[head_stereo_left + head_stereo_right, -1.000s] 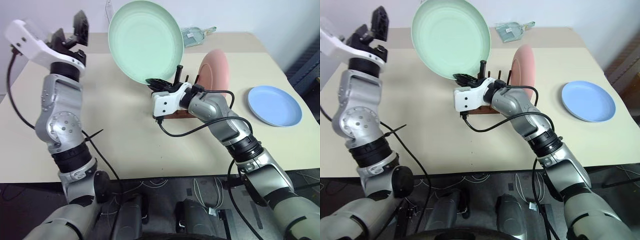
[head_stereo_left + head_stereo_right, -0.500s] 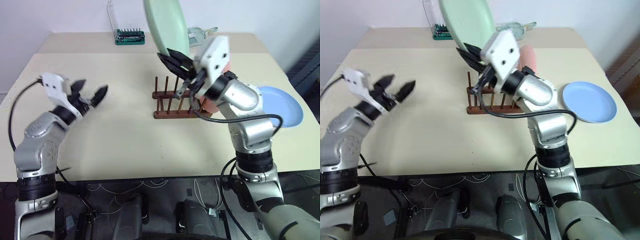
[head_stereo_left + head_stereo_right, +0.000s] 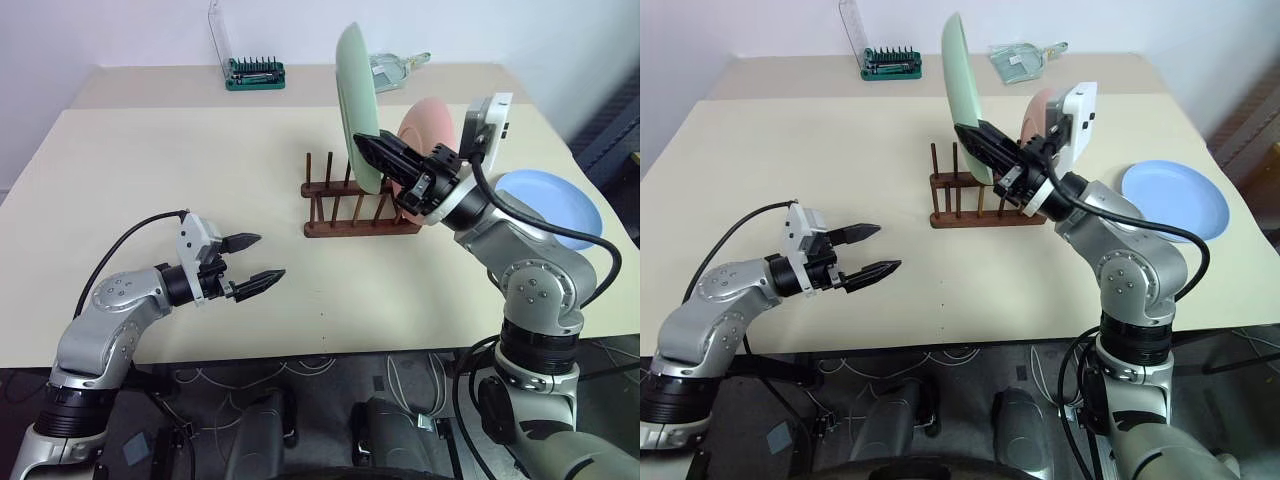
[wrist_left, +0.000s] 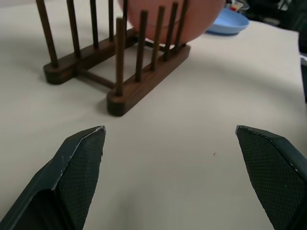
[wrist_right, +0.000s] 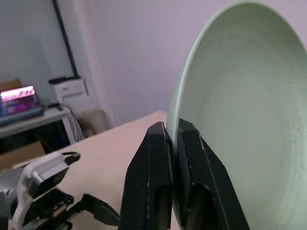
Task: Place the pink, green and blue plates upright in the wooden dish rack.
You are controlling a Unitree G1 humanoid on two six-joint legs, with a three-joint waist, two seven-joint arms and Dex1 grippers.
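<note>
The two head views are looking forward and down from above the table [image 3: 150, 150], sharing the whole tabletop with the wooden dish rack [image 3: 350, 215] near the middle. The left wrist camera is sitting low, close over the tabletop, facing the rack [image 4: 120, 72] and the pink plate [image 4: 192, 19]. The right wrist camera is looking very closely along the green plate [image 5: 249, 96], facing the room beyond.
</note>
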